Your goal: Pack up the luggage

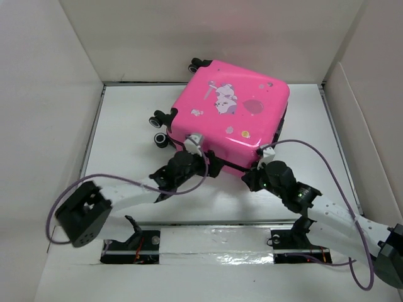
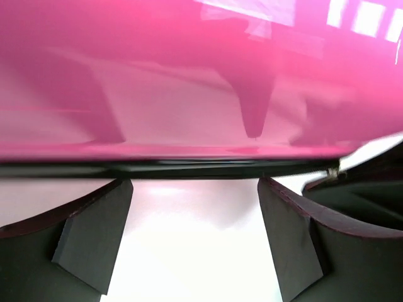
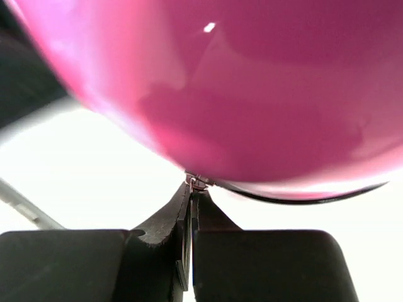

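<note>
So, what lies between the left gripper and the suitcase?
Nothing: in the left wrist view, only bare white table shows between the open left gripper and the suitcase.

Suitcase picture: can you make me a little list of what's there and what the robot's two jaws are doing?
suitcase: pink, lying flat on the table, cartoon side up
wheels: black, on its left side
left jaws: open, facing the black zip, holding nothing
right jaws: shut on the little metal zip pull at the near edge
</note>
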`<state>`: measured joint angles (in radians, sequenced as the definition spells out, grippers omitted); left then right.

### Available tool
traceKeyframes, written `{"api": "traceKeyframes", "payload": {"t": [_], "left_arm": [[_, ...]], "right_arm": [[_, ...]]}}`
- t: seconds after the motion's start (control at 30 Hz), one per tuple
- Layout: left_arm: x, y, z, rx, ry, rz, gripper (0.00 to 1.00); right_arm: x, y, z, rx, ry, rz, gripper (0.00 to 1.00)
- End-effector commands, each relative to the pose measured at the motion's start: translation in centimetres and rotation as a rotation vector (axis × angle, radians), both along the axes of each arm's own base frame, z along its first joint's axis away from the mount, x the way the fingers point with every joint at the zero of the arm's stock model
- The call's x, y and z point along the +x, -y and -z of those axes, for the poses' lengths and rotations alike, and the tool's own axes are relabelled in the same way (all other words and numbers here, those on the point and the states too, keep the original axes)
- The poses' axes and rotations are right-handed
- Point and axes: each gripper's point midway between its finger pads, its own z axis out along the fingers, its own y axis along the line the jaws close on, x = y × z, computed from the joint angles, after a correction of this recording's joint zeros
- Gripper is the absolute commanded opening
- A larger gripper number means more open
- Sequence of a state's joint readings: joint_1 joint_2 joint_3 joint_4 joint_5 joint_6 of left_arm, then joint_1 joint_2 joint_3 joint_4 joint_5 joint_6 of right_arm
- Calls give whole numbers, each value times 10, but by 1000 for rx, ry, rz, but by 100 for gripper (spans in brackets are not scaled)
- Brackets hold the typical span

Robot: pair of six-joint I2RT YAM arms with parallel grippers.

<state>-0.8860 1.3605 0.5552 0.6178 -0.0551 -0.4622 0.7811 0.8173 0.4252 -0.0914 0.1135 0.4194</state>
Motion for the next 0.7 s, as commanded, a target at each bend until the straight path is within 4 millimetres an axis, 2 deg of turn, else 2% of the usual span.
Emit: {"api": "traceKeyframes", "payload": {"t": [0.0, 0.03, 0.07, 0.1, 0.13, 0.17, 0.2, 0.3, 0.37, 0.4, 0.43, 0.47, 0.5, 0.53, 0.57, 0.6, 0.63, 0.67], "left_arm": [[7, -43, -48, -117, 53, -104, 80], [16, -73, -36, -104, -2, -202, 81], [23, -91, -43, -134, -2, -268, 81], [26, -110, -65, -199, 29, -328, 81], [30, -131, -64, -234, 2, -422, 82], [42, -161, -72, -276, 22, -535, 82], [43, -177, -90, -342, 59, -590, 82], [55, -221, -108, -466, 108, -754, 87], [65, -230, -123, -521, 120, -776, 88], [76, -239, -116, -509, 100, -812, 88], [83, -240, -129, -531, 112, -806, 89], [90, -236, -129, -533, 93, -787, 89], [102, -234, -115, -508, 49, -790, 90], [107, -231, -114, -500, 35, -781, 90], [116, -226, -121, -502, 34, -763, 90], [125, -222, -105, -476, -9, -762, 90], [131, -218, -112, -488, 1, -742, 90], [135, -216, -109, -492, -9, -735, 89]], "right_arm": [[10, -24, -65, 215, 145, -91, 0], [9, -25, -66, 218, 148, -109, 0], [10, -25, -65, 217, 147, -112, 0], [12, -24, -66, 219, 150, -113, 0], [11, -24, -66, 216, 152, -121, 0], [13, -23, -65, 214, 151, -117, 0], [12, -24, -65, 213, 152, -122, 0], [11, -26, -64, 211, 147, -139, 0], [11, -24, -63, 210, 146, -140, 0], [10, -24, -65, 214, 151, -143, 0], [10, -24, -63, 211, 147, -143, 0], [10, -24, -63, 209, 147, -143, 0], [10, -23, -63, 207, 147, -142, 0], [9, -22, -63, 206, 150, -140, 0], [9, -22, -63, 206, 150, -140, 0], [9, -22, -63, 207, 151, -140, 0], [8, -22, -63, 208, 150, -143, 0], [8, -22, -63, 209, 151, -146, 0]]}}
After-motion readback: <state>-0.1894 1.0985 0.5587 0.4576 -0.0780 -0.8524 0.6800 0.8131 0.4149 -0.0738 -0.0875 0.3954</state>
